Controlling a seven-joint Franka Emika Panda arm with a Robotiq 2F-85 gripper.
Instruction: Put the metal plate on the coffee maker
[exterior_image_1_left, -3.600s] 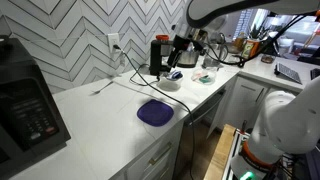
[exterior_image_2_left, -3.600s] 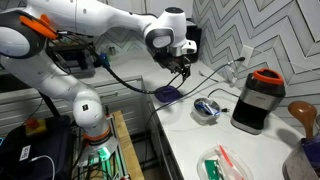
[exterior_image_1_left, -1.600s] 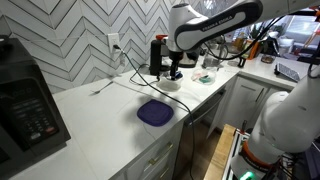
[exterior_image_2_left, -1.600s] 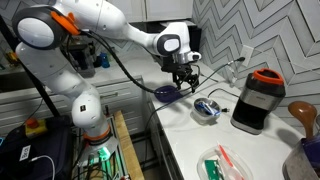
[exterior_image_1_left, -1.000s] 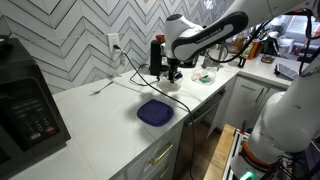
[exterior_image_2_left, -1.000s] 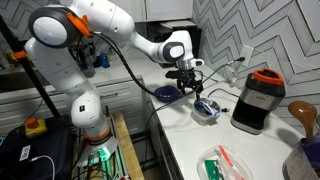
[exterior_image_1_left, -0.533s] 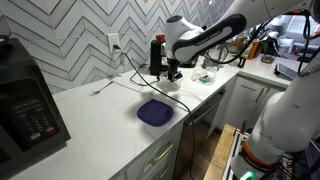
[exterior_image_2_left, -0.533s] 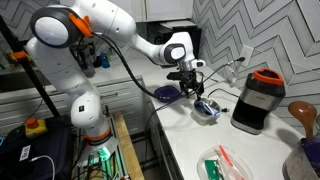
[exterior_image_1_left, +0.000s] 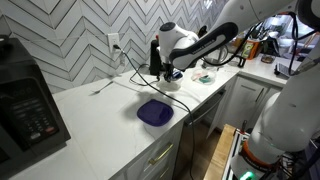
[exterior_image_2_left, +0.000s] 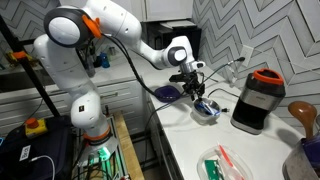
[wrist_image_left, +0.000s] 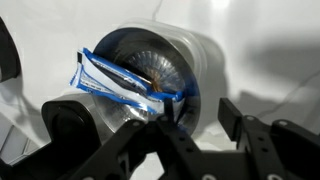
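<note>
My end effector (exterior_image_2_left: 197, 96) has dropped lower, now just above metal plate (wrist_image_left: 150, 60), fingers apart, nothing gripped. Plate sits on counter (exterior_image_1_left: 100, 105), blue-edged packet (wrist_image_left: 118, 80) inside. Coffee maker (exterior_image_1_left: 157, 55) at plate's 11 o'clock. Grasp comes next, I judge.

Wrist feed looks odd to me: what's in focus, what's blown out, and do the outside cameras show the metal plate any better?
Wrist view: the tool is dark and blurred up close, the metal plate fairly sharp with glare on its rim, the counter washed out white. In both exterior views: even light, but the plate is tiny, right by the tool.
</note>
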